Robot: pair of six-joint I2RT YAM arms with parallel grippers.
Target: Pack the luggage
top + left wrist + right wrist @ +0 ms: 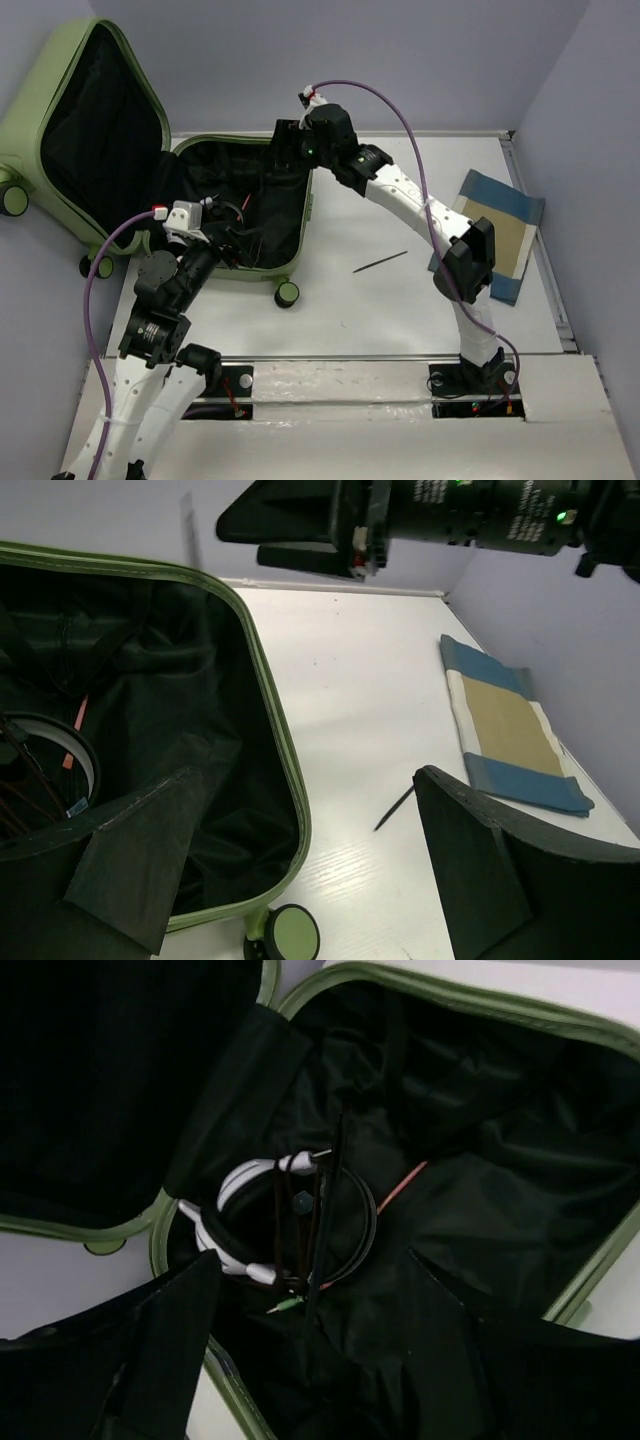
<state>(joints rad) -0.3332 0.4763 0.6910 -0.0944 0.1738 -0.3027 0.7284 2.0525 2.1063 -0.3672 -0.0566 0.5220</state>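
The luggage [307,212], a light-green hard shell with black lining, lies open at the table's left, its lid [50,105] leaning on the wall. My right gripper [290,145] hangs open over its far right corner. In the right wrist view the right gripper [312,1260] is above a white-and-black headset [235,1185] with cables, lying in the lining inside the luggage rim [450,1000], and a thin black stick, just released and still falling. My left gripper [305,780] stands open over the near right rim [275,730], holding nothing.
Another thin black stick [380,262] lies on the white table right of the luggage, also in the left wrist view [395,807]. A folded blue-and-tan cloth [495,235] lies at the right edge. A luggage wheel [285,935] sits below my left gripper.
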